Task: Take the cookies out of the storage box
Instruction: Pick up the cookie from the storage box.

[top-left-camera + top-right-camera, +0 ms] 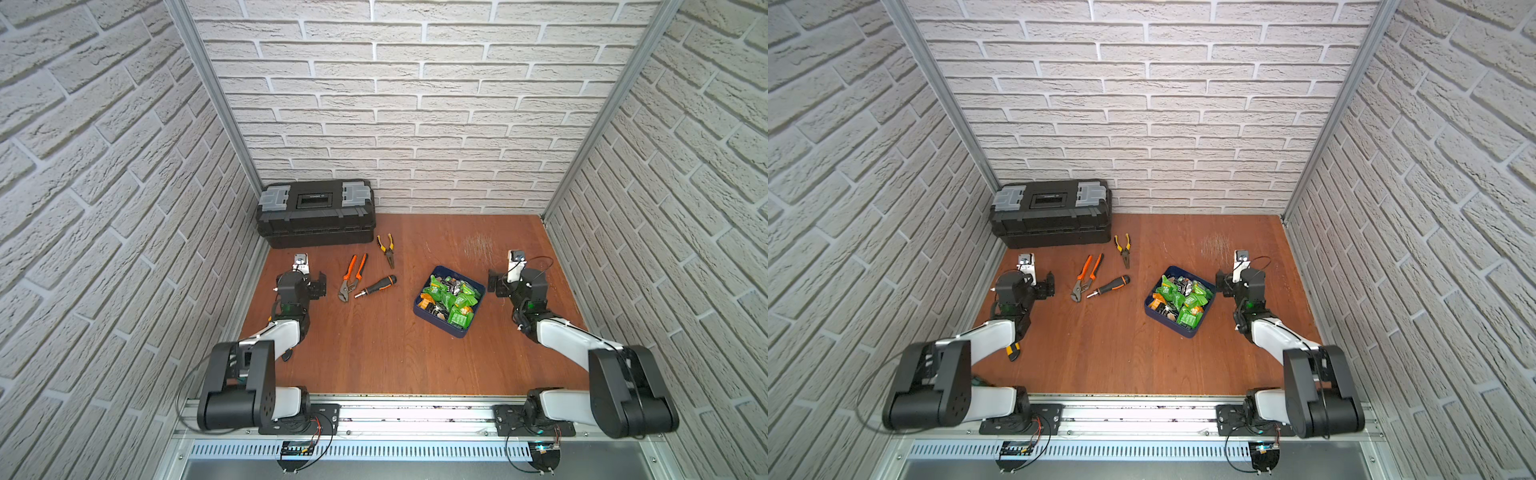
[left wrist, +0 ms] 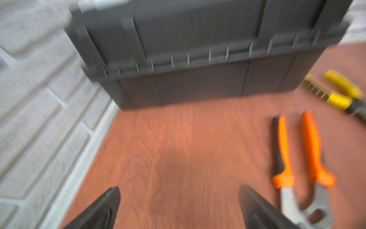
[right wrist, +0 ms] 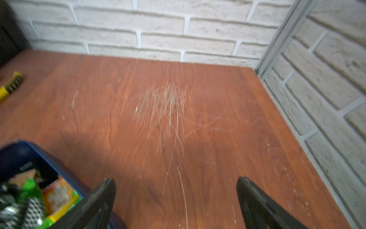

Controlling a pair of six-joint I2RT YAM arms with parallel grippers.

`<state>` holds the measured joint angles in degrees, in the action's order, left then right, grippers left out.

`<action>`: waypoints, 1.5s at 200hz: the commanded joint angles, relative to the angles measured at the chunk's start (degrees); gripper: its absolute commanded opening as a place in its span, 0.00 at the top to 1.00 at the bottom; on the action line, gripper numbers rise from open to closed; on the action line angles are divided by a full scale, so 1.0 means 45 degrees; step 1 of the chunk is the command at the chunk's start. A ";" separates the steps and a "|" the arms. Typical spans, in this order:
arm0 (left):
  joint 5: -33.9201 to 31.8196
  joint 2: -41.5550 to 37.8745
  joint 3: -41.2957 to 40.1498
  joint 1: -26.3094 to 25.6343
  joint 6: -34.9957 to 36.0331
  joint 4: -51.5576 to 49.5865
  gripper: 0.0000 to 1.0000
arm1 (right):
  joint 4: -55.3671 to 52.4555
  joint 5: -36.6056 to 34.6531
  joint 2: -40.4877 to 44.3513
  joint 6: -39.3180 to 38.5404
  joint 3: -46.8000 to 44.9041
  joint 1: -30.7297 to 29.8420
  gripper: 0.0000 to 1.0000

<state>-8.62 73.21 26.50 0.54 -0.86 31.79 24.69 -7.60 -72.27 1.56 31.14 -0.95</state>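
Ready stance: both grippers empty, the cookies (image 1: 451,300) heaped in the storage box (image 1: 432,322).
Right gripper (image 1: 497,286), jaws spread, stands just beside the box's right corner, apparently clear of it; left gripper (image 1: 318,284), jaws likewise spread, lies well apart.

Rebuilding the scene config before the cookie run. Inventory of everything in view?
cookies: heap, too overlapped to count; green, orange, black; in the storage box
storage box: 1; dark blue; right of centre
toolbox: 1; black, grey latches; far left, against the back wall
orange-handled pliers: 1; left of centre
yellow-handled pliers: 1; near the toolbox's right end
screwdriver: 1; black and orange; beside the orange-handled pliers
hidden tool: 1; black and yellow-orange; under the left arm
table: 1; reddish wood, scratched far right
left gripper: open, empty; before the toolbox
right gripper: open, empty; beside the storage box
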 commanded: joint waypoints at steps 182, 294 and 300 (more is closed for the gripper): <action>0.1607 -0.2189 0.1605 -0.6111 -0.9839 -0.7087 0.04 | -1.3725 0.6508 -0.4085 0.0870 0.8172 -0.3208 0.32; 0.0606 -0.1923 0.1279 -0.6800 -1.1173 -0.6775 0.03 | -1.4191 0.4897 -0.6511 0.1623 0.9227 -0.4144 0.58; 0.0571 -0.1952 0.1269 -0.6794 -1.1209 -0.6780 0.04 | -1.4249 0.4832 -0.6554 0.1622 0.9305 -0.4166 0.59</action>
<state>-4.12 65.14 32.71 -29.71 -50.43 -0.78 -38.87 16.05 -101.08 8.01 71.02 -18.87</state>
